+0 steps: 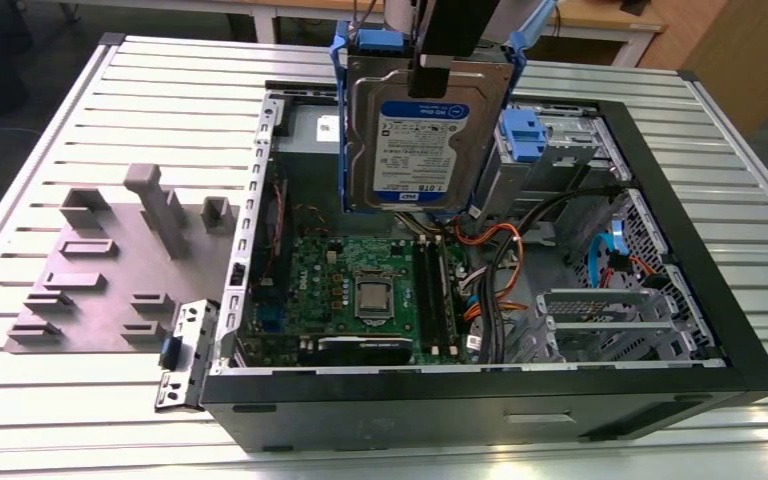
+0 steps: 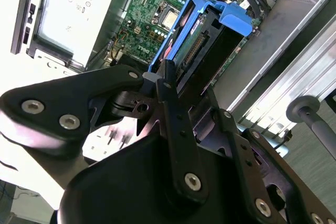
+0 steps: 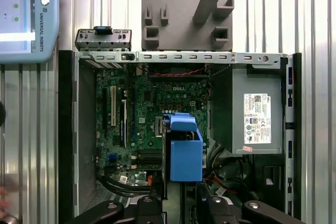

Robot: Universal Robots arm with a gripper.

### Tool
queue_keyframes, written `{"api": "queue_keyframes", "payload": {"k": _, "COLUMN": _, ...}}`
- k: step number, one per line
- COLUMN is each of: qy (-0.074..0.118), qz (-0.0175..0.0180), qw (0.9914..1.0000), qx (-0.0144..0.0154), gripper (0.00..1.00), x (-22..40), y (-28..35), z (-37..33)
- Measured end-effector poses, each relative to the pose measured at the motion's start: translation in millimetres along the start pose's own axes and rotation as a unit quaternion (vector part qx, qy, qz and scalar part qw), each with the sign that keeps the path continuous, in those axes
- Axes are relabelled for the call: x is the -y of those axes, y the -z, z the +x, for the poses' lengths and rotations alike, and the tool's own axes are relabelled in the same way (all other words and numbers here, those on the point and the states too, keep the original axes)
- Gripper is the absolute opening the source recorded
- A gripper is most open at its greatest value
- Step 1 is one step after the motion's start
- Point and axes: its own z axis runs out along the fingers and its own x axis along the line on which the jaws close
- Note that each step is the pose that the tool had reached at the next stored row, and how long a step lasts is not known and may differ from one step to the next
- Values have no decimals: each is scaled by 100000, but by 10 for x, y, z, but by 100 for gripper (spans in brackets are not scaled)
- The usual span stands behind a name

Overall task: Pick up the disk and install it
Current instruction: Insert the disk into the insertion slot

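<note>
The disk point(image 1: 424, 135), a silver hard drive with a white-and-blue label in blue carrier rails, hangs upright above the open computer case point(image 1: 491, 405). My gripper point(image 1: 428, 72) is shut on its upper edge. The disk's lower edge hovers over the far end of the motherboard point(image 1: 357, 290), beside the drive bay at the exterior view's right. In both wrist views the disk point(image 2: 202, 35) point(image 3: 185, 150) shows edge-on between the black fingers point(image 2: 169, 85), with the board beneath it.
A blue plastic clip point(image 1: 524, 135) sits in the drive bay. A grey power supply box point(image 3: 252, 116) fills one corner of the case. A grey fixture plate point(image 1: 104, 270) and a loose metal bracket point(image 1: 184, 355) lie outside the case. A teach pendant point(image 3: 26, 17) rests on the slatted table.
</note>
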Motion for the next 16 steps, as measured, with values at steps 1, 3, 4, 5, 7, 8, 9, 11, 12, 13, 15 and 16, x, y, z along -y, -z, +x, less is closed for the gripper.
{"api": "queue_keyframes", "payload": {"k": 1, "qy": 2, "qz": 3, "qw": 100000, "qx": -1, "gripper": 35, "x": 0, "y": 0, "z": 4}}
{"api": "queue_keyframes", "payload": {"k": 3, "qy": 4, "qz": 1, "qw": 100000, "qx": -19, "gripper": 35, "x": 1, "y": 0, "z": 17}}
{"api": "queue_keyframes", "payload": {"k": 4, "qy": 3, "qz": 1, "qw": 100000, "qx": -31, "gripper": 35, "x": 1, "y": 1, "z": 28}}
{"api": "queue_keyframes", "payload": {"k": 5, "qy": 0, "qz": 2, "qw": 100000, "qx": -33, "gripper": 35, "x": 1, "y": 1, "z": 44}}
{"api": "queue_keyframes", "payload": {"k": 7, "qy": 2, "qz": 2, "qw": 100000, "qx": -33, "gripper": 35, "x": 2, "y": 2, "z": 84}}
{"api": "queue_keyframes", "payload": {"k": 8, "qy": 1, "qz": 3, "qw": 100000, "qx": -31, "gripper": 35, "x": 2, "y": 2, "z": 107}}
{"api": "queue_keyframes", "payload": {"k": 9, "qy": -1, "qz": 3, "qw": 100000, "qx": -32, "gripper": 35, "x": 2, "y": 2, "z": 134}}
{"api": "queue_keyframes", "payload": {"k": 11, "qy": -2, "qz": 2, "qw": 100000, "qx": -39, "gripper": 35, "x": 4, "y": 4, "z": 194}}
{"api": "queue_keyframes", "payload": {"k": 12, "qy": 0, "qz": 1, "qw": 100000, "qx": -47, "gripper": 35, "x": 5, "y": 4, "z": 224}}
{"api": "queue_keyframes", "payload": {"k": 13, "qy": 0, "qz": 4, "qw": 100000, "qx": -43, "gripper": 35, "x": 6, "y": 4, "z": 254}}
{"api": "queue_keyframes", "payload": {"k": 15, "qy": -2, "qz": 2, "qw": 100000, "qx": -48, "gripper": 35, "x": 8, "y": 5, "z": 314}}
{"api": "queue_keyframes", "payload": {"k": 16, "qy": -1, "qz": 1, "qw": 100000, "qx": -51, "gripper": 35, "x": 9, "y": 4, "z": 345}}
